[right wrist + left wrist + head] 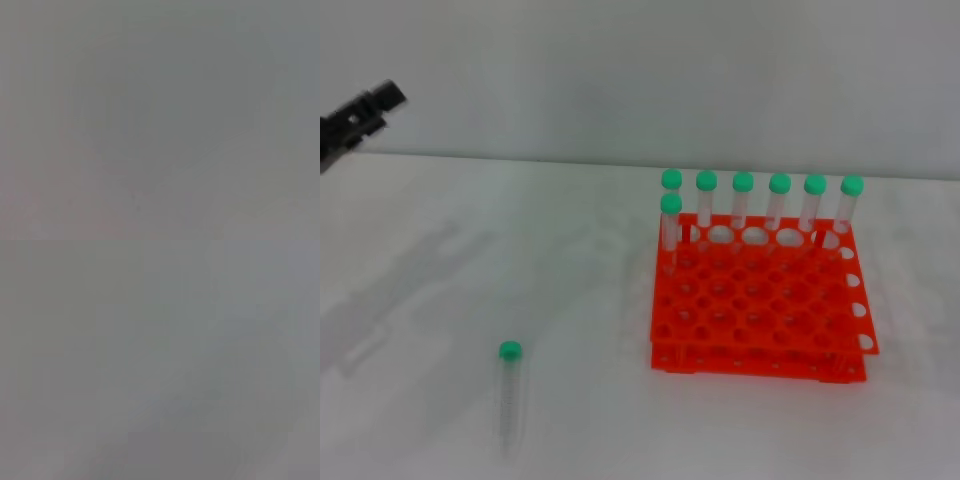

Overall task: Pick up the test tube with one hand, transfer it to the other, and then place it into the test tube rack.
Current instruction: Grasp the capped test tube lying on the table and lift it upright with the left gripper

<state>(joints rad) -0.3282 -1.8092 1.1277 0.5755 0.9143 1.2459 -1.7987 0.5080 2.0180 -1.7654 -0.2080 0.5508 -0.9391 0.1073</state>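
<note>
A clear test tube with a green cap [509,388] lies flat on the white table at the front left. The orange-red test tube rack [757,300] stands to its right. Several green-capped tubes [743,200] stand upright along the rack's back row, and one more [670,222] stands in the row in front at the rack's left end. My left gripper [365,110] shows as a black shape high at the far left edge, far from the tube. The right gripper is out of view. Both wrist views show only plain grey.
The white table [470,260] meets a pale wall at the back. A soft shadow of the left arm falls on the table at the left [390,300].
</note>
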